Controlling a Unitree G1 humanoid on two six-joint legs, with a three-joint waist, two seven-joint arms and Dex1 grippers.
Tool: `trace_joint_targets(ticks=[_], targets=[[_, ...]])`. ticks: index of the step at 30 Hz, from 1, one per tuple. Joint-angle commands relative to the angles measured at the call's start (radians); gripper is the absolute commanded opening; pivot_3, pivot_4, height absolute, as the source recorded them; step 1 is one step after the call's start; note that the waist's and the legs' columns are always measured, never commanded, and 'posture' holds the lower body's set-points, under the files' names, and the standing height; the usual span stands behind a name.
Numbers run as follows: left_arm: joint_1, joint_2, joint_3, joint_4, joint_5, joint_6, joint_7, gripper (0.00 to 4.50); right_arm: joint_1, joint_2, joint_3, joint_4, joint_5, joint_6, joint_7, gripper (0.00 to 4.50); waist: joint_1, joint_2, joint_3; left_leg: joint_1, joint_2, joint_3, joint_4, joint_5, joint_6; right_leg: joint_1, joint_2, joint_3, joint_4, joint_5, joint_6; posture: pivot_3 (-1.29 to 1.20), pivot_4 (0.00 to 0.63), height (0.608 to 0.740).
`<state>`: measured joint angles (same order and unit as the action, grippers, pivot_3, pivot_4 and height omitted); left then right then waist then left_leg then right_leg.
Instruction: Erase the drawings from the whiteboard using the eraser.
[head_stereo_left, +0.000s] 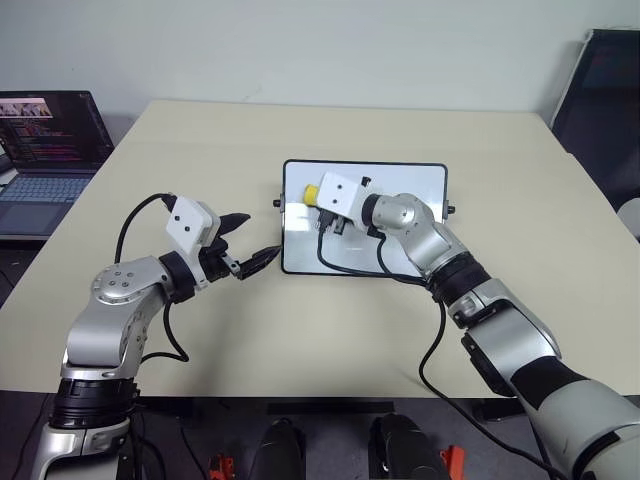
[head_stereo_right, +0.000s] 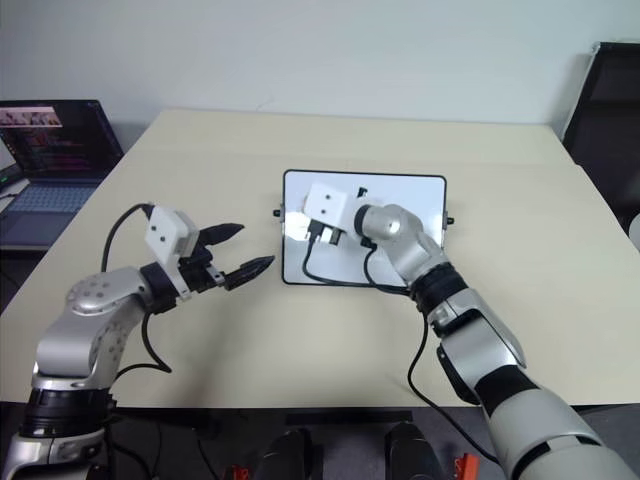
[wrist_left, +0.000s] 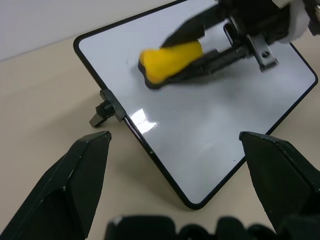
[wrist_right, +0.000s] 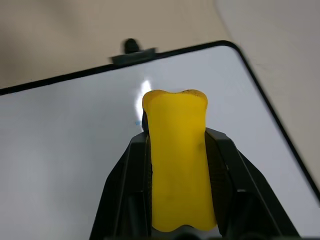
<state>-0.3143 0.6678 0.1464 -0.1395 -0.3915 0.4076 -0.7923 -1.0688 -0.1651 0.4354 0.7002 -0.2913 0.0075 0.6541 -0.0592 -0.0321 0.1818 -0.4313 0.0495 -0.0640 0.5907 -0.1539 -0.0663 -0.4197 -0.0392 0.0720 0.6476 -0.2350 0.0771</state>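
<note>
The whiteboard (head_stereo_left: 310, 250) lies flat in the middle of the tan table, its white face glossy inside a thin black frame. My right gripper (head_stereo_left: 314, 198) is shut on the yellow eraser (head_stereo_left: 312, 192) and holds it down on the board near the left short side. The eraser (wrist_right: 176, 150) sits clamped between the two black fingers (wrist_right: 125, 185). Beside its tip lies a faint blue speck of the drawings (wrist_right: 136, 122). Left of the board's near left corner my left gripper (head_stereo_left: 262, 235) hovers open with nothing in it, pointing at the board (wrist_left: 210, 130).
An open laptop (head_stereo_left: 45, 150) sits past the table's left edge. A dark chair (head_stereo_left: 600, 90) stands at the far right. A black cable (head_stereo_left: 350, 268) from my right wrist loops over the board's near edge. Bare tabletop (head_stereo_left: 300, 340) surrounds the board.
</note>
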Motion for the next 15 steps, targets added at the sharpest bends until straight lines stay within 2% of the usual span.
trace_joint_targets(ticks=[1,4,7,11,15], targets=[[0.001,0.008,0.024,-0.028,-0.001,-0.022,0.005,4.50,0.005,-0.008,0.005,0.007,-0.027,0.009,-0.008,1.12,0.000,0.000,0.000,0.000,0.000,0.000,0.000,0.000,0.000,0.000,0.000,0.000,0.000,0.000,-0.001,0.00,0.150,0.740],[0.002,0.007,0.025,-0.028,-0.002,-0.024,0.004,4.50,-0.054,0.000,-0.033,0.075,-0.055,-0.019,-0.178,1.12,-0.001,0.000,0.000,0.000,0.000,0.000,0.001,0.000,0.000,0.000,0.000,0.000,0.001,-0.001,-0.006,0.00,0.150,0.740],[0.002,0.006,0.025,-0.026,-0.004,-0.026,0.001,4.50,-0.086,-0.003,-0.047,0.117,-0.060,-0.047,-0.253,1.12,0.003,0.000,0.000,0.000,0.000,0.000,0.001,0.000,0.000,0.000,0.000,0.000,0.001,0.000,-0.008,0.00,0.150,0.740],[0.000,0.004,0.024,-0.022,-0.007,-0.029,-0.003,4.50,-0.064,-0.011,-0.030,0.115,-0.057,-0.051,-0.191,1.12,0.001,0.000,0.000,0.000,0.000,0.000,0.002,0.000,0.000,0.000,0.000,0.000,0.000,0.000,-0.008,0.00,0.150,0.740],[-0.008,-0.001,0.016,-0.014,-0.010,-0.031,-0.011,4.50,0.039,-0.041,0.041,-0.010,-0.047,-0.055,0.020,1.12,0.001,0.000,0.000,0.000,0.000,-0.001,0.001,0.000,0.000,0.000,0.001,0.000,0.000,-0.001,-0.005,0.00,0.150,0.740]])
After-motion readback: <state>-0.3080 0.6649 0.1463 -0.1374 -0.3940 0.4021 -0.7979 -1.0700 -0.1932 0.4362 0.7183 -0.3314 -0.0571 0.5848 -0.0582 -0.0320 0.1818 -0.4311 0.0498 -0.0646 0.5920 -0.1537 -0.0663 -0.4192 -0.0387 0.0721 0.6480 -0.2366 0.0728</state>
